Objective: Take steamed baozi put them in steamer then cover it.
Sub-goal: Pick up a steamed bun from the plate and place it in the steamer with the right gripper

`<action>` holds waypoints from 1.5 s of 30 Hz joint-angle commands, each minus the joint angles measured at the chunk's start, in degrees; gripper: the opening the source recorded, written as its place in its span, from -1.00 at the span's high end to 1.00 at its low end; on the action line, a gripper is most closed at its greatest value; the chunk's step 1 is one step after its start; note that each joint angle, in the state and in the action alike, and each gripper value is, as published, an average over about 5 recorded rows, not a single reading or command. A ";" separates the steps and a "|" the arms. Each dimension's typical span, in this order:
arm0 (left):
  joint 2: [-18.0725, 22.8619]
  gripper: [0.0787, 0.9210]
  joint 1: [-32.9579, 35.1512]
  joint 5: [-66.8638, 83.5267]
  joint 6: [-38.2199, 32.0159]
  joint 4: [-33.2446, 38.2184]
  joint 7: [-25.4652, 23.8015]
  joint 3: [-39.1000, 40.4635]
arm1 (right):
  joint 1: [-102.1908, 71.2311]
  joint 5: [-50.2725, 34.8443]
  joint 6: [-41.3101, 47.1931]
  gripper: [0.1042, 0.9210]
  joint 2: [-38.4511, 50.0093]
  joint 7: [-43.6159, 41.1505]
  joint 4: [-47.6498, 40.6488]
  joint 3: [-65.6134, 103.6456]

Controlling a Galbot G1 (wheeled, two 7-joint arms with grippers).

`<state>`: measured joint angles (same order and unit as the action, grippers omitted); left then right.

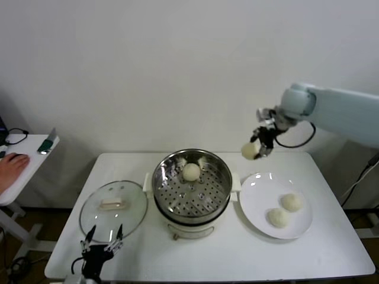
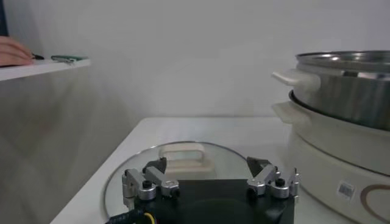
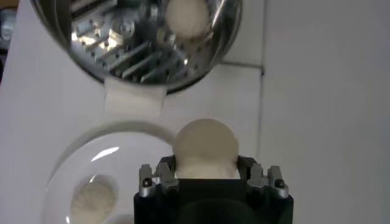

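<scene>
Left gripper [image 1: 102, 241]: near table edge, fingers spread wide, holding nothing, just before the cover [image 1: 113, 206] lying flat on the table [image 1: 237, 260].
Plate [image 1: 260, 207]: two baozi [image 1: 285, 210].
Steamer [image 1: 192, 183]: one bun [image 1: 191, 171] inside.
Right gripper [image 1: 259, 146]: raised behind the plate, fingers clamped on a fourth baozi [image 3: 205, 148].

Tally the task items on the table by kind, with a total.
Baozi: 4 (one in steamer, one in right gripper, two on plate)
Steamer: 1
Glass cover: 1
White plate: 1
Total: 7
</scene>
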<state>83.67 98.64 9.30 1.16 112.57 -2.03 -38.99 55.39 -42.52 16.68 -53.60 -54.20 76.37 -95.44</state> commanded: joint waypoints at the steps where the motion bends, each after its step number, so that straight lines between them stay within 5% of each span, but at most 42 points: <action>1: -0.02 -0.77 -0.11 0.06 0.08 0.21 -0.05 0.16 | 9.26 -14.83 8.76 -0.34 -9.33 7.68 13.85 1.65; 15: -0.02 -0.77 0.25 0.12 0.00 0.68 0.00 0.06 | -8.66 -16.48 19.80 -0.34 -19.65 24.67 12.38 5.81; 45: 0.30 -0.77 -0.03 0.12 -0.36 -0.38 0.08 -0.02 | -20.90 -7.30 20.80 -0.36 -21.91 26.90 4.02 7.28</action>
<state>83.94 98.65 9.39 0.79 112.23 -1.95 -39.02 36.31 -50.95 37.04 -74.99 -28.07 81.28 -88.36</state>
